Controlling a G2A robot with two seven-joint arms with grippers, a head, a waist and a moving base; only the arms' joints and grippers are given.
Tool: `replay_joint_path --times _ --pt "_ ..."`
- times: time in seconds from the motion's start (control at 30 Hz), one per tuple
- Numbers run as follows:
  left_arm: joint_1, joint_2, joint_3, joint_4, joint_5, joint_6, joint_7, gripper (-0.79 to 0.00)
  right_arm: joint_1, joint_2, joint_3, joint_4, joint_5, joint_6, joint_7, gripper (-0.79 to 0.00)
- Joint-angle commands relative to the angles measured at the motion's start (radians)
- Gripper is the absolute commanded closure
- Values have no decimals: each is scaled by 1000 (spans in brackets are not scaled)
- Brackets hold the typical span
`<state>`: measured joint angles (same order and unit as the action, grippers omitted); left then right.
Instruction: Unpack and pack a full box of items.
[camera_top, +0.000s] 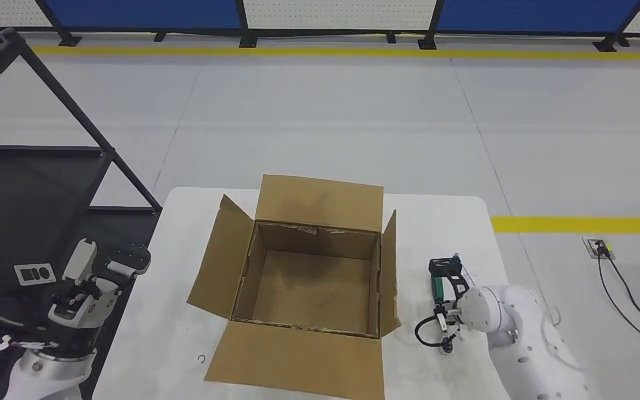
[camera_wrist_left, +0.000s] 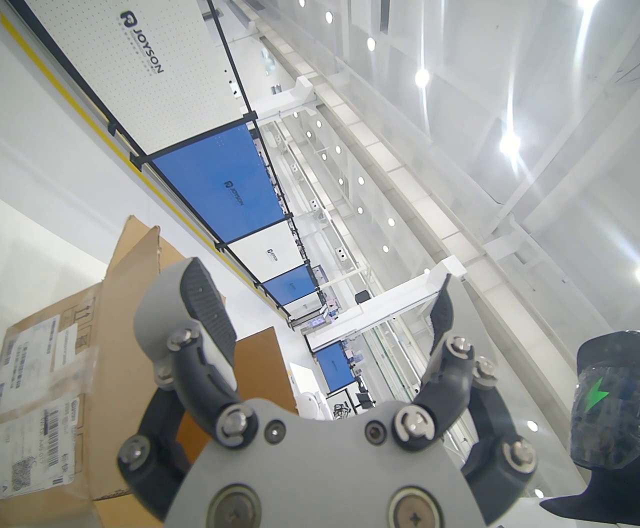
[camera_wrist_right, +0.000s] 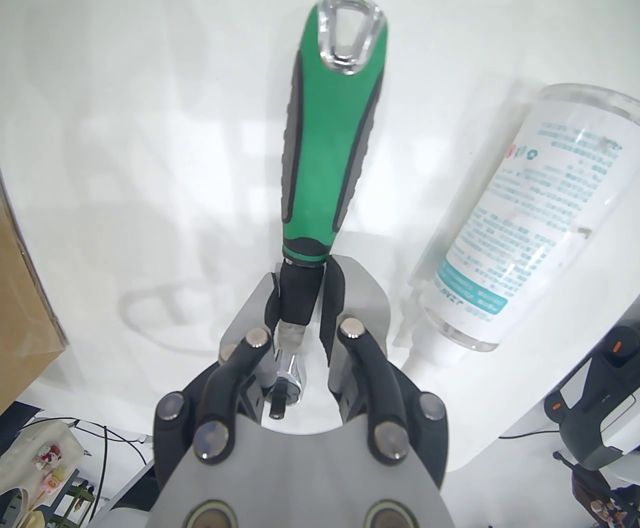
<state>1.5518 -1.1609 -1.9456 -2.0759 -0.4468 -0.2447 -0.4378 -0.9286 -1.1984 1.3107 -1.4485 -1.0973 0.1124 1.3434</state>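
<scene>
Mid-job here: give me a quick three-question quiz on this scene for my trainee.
1. True or false: the brown cardboard box has its top flaps folded shut.
2. What is the right pincer clamped on? A) a roll of tape B) the green-handled ratchet wrench C) nothing
3. Fill in: the left pincer, pointing up beside the box, is ____.
Key: 1 false; 2 B; 3 open.

The box (camera_top: 318, 238) is open on top, so a gripper can go straight down in. Its flaps (camera_top: 229, 255) stick out at 12, 3, 6 and 9 o'clock. At 3 o'clock, the wrench (camera_wrist_right: 325, 150) and bottle (camera_wrist_right: 520, 225) lie side by side on the thin strip of table (camera_top: 455, 225).
</scene>
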Motion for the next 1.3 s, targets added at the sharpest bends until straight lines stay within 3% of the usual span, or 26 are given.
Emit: replay_joint_path --times 0.0,0.17,0.33,0.53,0.73,0.93,1.27 --pt "0 0 0 0 0 0 0 -785 2 1 2 -1 1 -1 3 -22" --pt "0 0 0 0 0 0 0 -785 -11 7 36 -59 15 8 -6 0" --pt "0 0 0 0 0 0 0 -785 -49 19 120 -220 42 35 -4 0" --pt "0 0 0 0 0 0 0 -785 -123 31 250 -568 121 64 6 0" --pt "0 0 0 0 0 0 0 -785 -154 34 275 -847 183 83 -11 0" --pt "0 0 0 0 0 0 0 -785 -84 30 136 -902 199 53 -63 0" --pt "0 0 0 0 0 0 0 -785 134 -5 -288 -846 64 61 -65 0"
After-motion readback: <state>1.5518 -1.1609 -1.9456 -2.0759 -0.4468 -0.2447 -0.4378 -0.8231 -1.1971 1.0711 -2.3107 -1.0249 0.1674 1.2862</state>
